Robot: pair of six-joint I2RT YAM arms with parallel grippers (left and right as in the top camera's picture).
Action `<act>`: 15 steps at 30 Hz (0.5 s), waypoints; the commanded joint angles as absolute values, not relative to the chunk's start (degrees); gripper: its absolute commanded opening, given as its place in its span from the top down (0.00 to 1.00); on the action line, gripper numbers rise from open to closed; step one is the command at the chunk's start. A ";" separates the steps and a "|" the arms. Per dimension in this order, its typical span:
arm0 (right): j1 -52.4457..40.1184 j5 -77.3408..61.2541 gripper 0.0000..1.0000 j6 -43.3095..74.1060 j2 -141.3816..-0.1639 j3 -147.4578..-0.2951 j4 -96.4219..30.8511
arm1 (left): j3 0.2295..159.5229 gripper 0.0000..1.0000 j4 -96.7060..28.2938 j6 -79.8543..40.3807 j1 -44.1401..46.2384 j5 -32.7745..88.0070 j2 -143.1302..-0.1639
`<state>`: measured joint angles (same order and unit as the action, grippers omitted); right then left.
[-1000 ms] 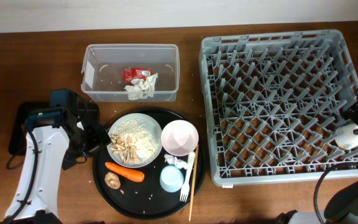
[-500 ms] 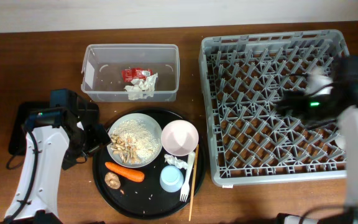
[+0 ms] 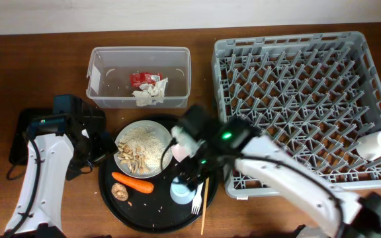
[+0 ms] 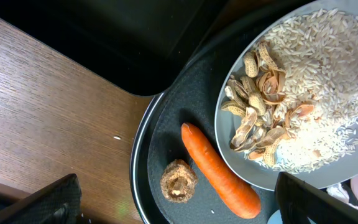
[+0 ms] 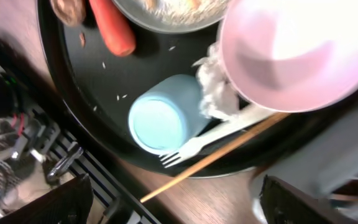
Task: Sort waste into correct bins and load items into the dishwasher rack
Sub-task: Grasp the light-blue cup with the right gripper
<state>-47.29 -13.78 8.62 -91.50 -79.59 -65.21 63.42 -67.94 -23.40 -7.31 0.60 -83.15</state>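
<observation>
My right gripper (image 3: 192, 173) is open and empty, hovering over the round tray's right part above the light blue cup (image 3: 181, 191). In the right wrist view the blue cup (image 5: 160, 121) stands upside down beside a crumpled napkin (image 5: 219, 93), the pink bowl (image 5: 297, 53), the white fork (image 5: 216, 140) and a chopstick (image 5: 222, 155). My left gripper (image 3: 101, 147) is open at the tray's left rim. Its view shows the carrot (image 4: 219, 171), a brown scrap (image 4: 178, 181) and the plate (image 4: 303, 93) of rice and shells. A white cup (image 3: 376, 143) lies in the grey rack (image 3: 290, 46).
The clear tub (image 3: 104, 73) at the back holds a red wrapper (image 3: 144, 79) and a napkin (image 3: 151, 91). The shallow black tray (image 3: 20, 135) lies at the far left, partly under my left arm. My right arm stretches across the rack's front left corner.
My right arm swung from the rack's right side across to the round tray. The white cup now lies alone in the rack. My left arm has not moved.
</observation>
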 commanded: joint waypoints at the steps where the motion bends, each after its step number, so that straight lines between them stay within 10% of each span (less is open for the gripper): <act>1: -51.75 -9.39 0.10 14.11 -95.26 -79.29 -63.46 | 63.07 0.01 -67.96 -22.65 -7.68 0.21 -83.50; 15: -57.01 -6.81 0.13 18.92 -106.43 -79.29 -59.96 | 63.07 0.01 -67.75 -22.63 -7.68 0.19 -83.50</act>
